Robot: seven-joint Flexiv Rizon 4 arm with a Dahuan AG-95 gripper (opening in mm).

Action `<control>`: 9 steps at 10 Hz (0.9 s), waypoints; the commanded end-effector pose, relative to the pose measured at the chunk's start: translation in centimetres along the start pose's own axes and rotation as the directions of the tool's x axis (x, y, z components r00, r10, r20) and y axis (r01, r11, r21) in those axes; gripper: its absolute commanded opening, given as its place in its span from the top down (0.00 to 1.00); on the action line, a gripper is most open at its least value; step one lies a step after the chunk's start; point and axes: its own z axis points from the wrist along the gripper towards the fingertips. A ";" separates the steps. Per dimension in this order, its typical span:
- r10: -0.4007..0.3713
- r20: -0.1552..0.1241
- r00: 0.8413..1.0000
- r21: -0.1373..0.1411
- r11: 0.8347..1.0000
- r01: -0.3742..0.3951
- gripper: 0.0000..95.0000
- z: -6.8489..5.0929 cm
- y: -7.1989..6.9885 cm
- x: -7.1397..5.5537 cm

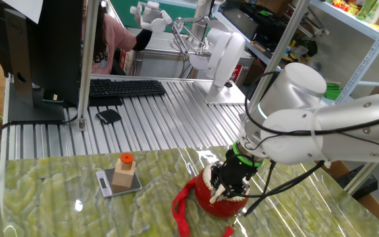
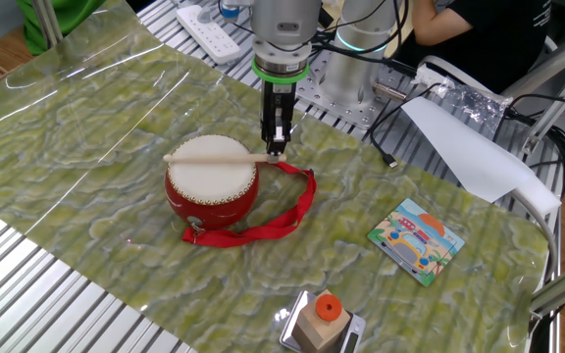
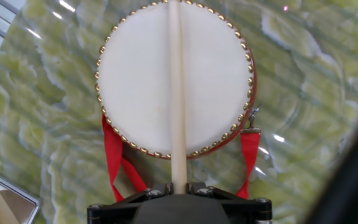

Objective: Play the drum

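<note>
The red drum with a cream skin top stands on the green marbled mat; it shows in both fixed views and in the hand view. Its red ribbon strap lies looped on the mat beside it. My gripper is at the drum's rim, shut on one end of a pale wooden drumstick. The drumstick lies flat across the middle of the skin. In the hand view the gripper clamps the stick at the bottom edge.
A wooden block with an orange cap stands on a small scale on the mat. A colourful picture card lies to the right. A keyboard, a second white robot and a person are beyond the mat.
</note>
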 end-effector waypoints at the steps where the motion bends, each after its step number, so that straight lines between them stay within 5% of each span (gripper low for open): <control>1: 0.003 0.001 1.000 -0.001 1.000 -0.003 1.00 0.2 0.1 -0.1; 9: -0.006 0.004 1.000 0.001 1.000 0.006 1.00 0.2 0.2 -0.3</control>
